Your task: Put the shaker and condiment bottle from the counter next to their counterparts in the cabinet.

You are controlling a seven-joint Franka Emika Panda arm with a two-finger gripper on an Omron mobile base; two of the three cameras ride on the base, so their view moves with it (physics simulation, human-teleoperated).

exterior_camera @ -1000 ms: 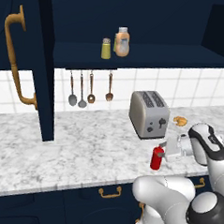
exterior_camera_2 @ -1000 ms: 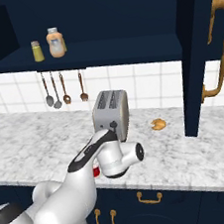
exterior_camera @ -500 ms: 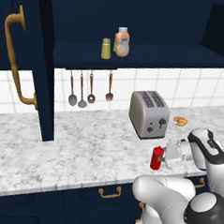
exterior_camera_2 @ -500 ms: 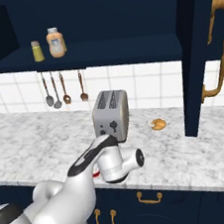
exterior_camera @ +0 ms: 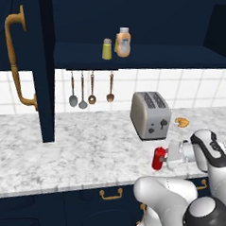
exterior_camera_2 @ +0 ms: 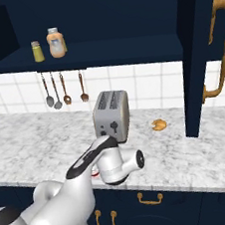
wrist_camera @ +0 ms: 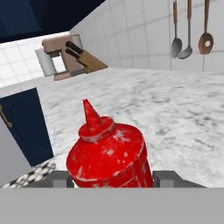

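The red bottle [wrist_camera: 109,153] stands upright near the front edge of the counter [exterior_camera: 84,151], in front of the toaster [exterior_camera: 150,115] and well short of the back wall. The gripper [exterior_camera: 168,156] reaches it from the side, level with its body. In the hand view the bottle sits between the two tips, one on each side of its lower half, but whether the jaws already press on it or stand a little off I cannot tell.

It looks like a light plastic squeeze bottle: smooth, round and probably a bit yielding, so a hard pinch could dent it and a loose one could let it slip or turn. The wide body below the shoulder is the place to hold; the tapered nozzle offers nothing to grip and would tip it.

Up on the cabinet shelf [exterior_camera: 137,57] the shaker [exterior_camera: 107,48] already stands just beside the peach-orange bottle [exterior_camera: 122,42], so the red one seems the last to go up.
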